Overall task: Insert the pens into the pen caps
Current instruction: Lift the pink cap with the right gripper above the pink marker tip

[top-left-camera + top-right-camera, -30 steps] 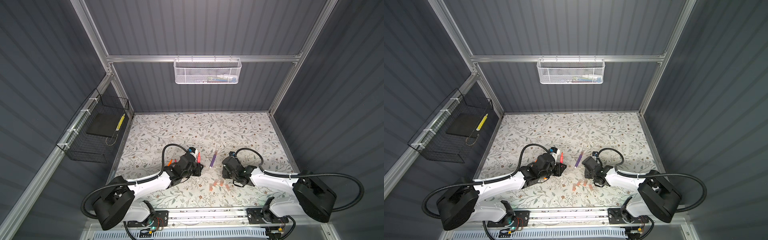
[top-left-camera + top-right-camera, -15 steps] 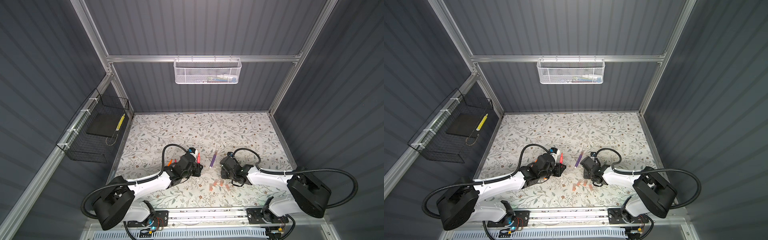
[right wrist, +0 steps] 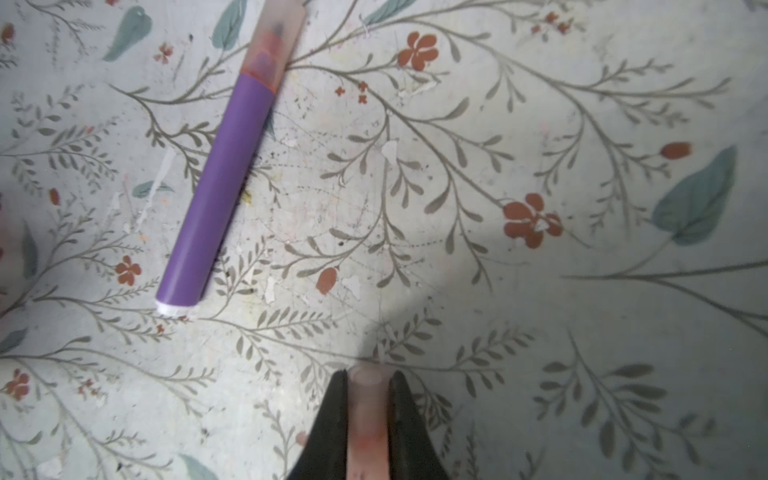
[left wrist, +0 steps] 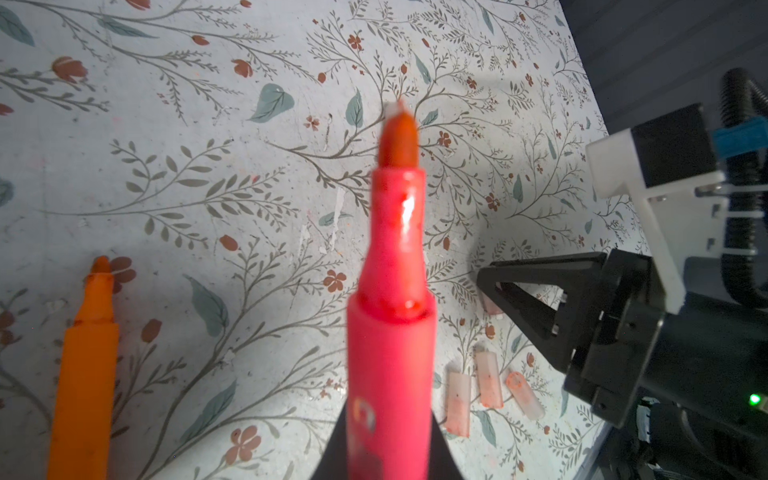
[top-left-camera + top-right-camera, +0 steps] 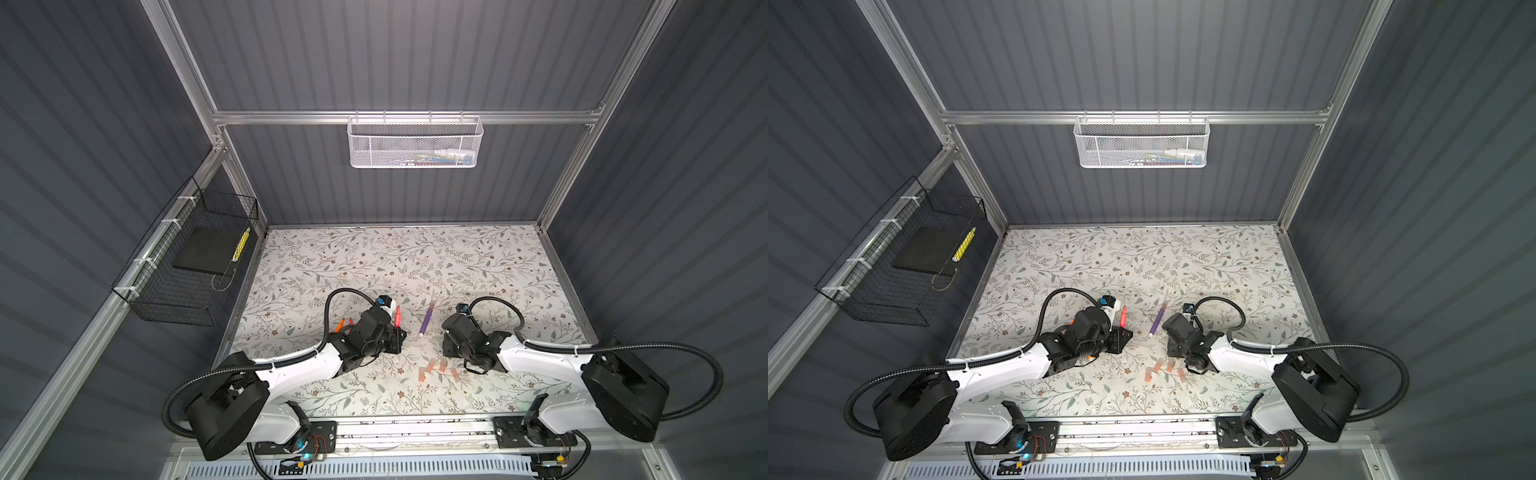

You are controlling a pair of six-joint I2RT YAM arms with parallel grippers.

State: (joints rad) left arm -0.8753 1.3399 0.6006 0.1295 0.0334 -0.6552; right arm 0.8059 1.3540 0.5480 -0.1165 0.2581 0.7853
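1. Now left gripper [image 4: 388,440] clamps a glossy pink-red pen [image 4: 390,353], tapered tip bare.
2. Right gripper [image 3: 369,390] pinches a translucent tubular cap [image 3: 368,440].
3. Stubby loose caps [image 5: 434,369] lie near the floral surface's [image 5: 374,257] front edge.

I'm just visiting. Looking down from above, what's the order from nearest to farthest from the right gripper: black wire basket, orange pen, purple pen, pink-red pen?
In a top view, starting from the right gripper:
1. Purple pen, lying just to its left.
2. Pink-red pen, held in the left gripper.
3. Orange pen, on the far side of the left arm.
4. Black wire basket, hung on the left wall.
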